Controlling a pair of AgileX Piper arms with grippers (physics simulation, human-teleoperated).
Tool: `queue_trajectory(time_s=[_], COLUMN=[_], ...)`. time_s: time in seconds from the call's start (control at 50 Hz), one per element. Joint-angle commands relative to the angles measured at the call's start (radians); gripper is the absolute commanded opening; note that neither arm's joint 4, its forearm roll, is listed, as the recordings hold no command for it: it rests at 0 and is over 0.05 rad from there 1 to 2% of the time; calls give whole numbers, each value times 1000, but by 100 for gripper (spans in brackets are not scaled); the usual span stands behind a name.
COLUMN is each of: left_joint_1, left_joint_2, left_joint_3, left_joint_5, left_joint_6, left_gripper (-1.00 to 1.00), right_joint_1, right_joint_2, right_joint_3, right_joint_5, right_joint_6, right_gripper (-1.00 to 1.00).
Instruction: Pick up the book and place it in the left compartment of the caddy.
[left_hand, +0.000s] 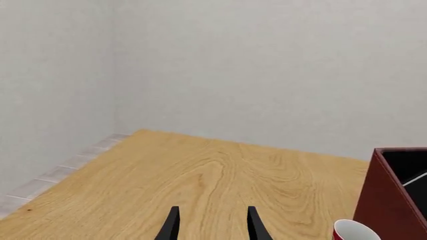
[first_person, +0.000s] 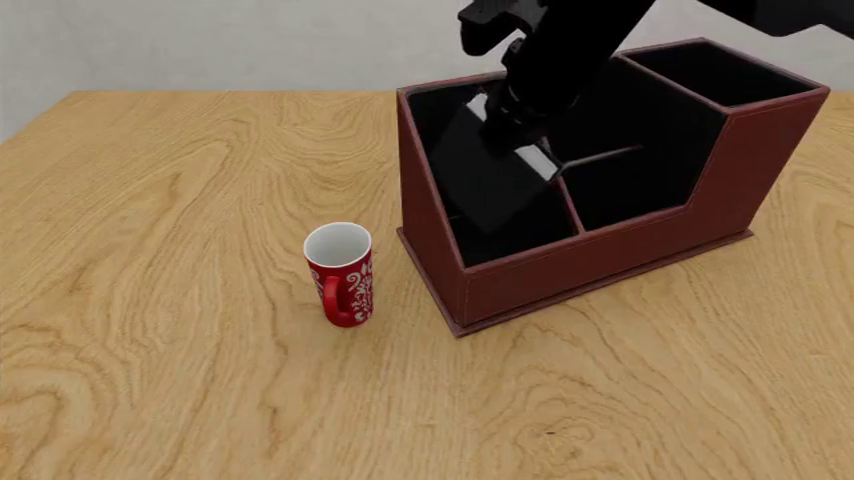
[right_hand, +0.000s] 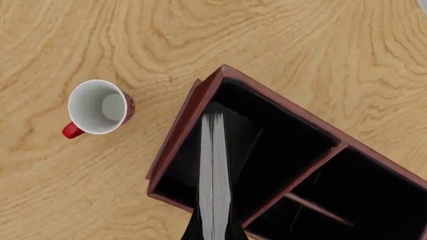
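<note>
The black book hangs tilted with its lower part inside the left compartment of the red-brown caddy. My right gripper reaches in from above and is shut on the book's upper end. In the right wrist view the white page edges of the book run down between the fingers of the right gripper, over the left compartment inside the caddy. My left gripper is open over bare table, with a corner of the caddy beside it.
A red mug stands upright on the wooden table just left of the caddy; it also shows as the red mug from above and as a mug rim. A pale wall bounds the table's far edge.
</note>
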Motion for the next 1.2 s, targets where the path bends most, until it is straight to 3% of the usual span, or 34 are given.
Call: queue_trajectory(time_s=[0.02, 0.52, 0.86, 1.04, 1.06, 1.2], left_joint_1=[-1, 1, 2, 0, -2, -2], left_joint_2=[0, 0, 0, 0, 0, 0], left_joint_3=[-2, -7, -10, -8, -8, -11], left_joint_5=[1, 0, 5, 3, 3, 5], left_joint_6=[0, 1, 0, 1, 1, 2], left_gripper=[100, 100, 100, 100, 100, 100], right_joint_1=[3, 22, 12, -4, -3, -8], right_joint_2=[-6, 8, 4, 13, 11, 11], right_joint_3=[-7, 19, 104, 72, 66, 58], right_joint_5=[0, -13, -80, -68, -65, -59], right_joint_6=[25, 72, 80, 73, 75, 69], right_gripper=[-100, -100, -100, -100, 100, 100])
